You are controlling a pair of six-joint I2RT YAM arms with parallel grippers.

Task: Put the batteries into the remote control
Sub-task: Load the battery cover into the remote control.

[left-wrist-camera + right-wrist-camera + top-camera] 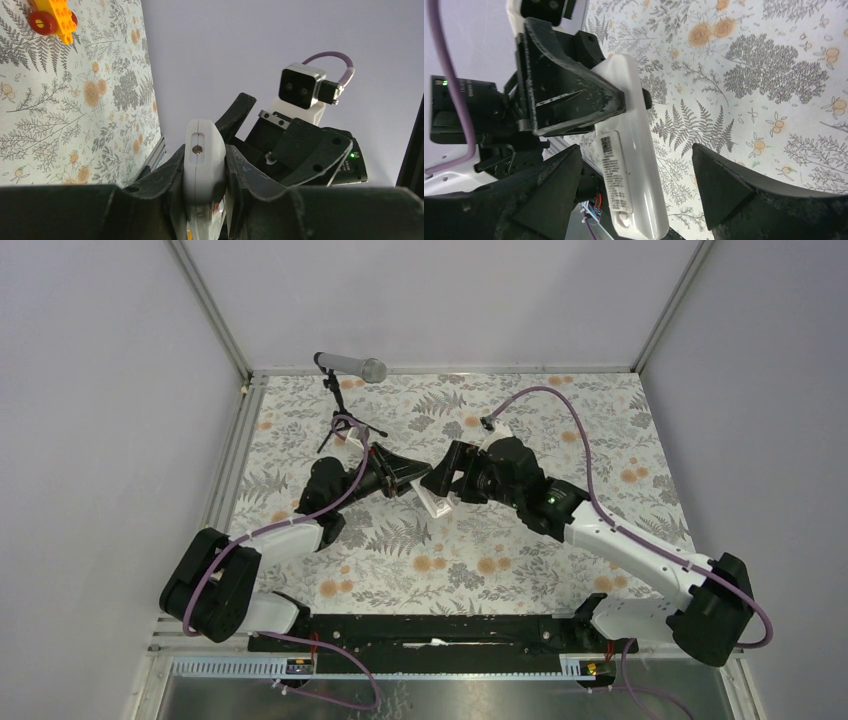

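My left gripper (205,172) is clamped tight across the front and back faces of the remote (630,145), holding it up off the table (500,570) between the two arms. My right gripper (635,152) stands wide and empty, one jaw on each side of the free end, not touching. I judge the remote light, stiff and slick. No batteries show anywhere, and I cannot tell whether its back is open.

You are looking at the remote control (634,165), its label side facing you. The left gripper (629,97) is clamping its upper end. The right gripper (635,152) is standing wide around its lower half, with gaps showing on both sides.
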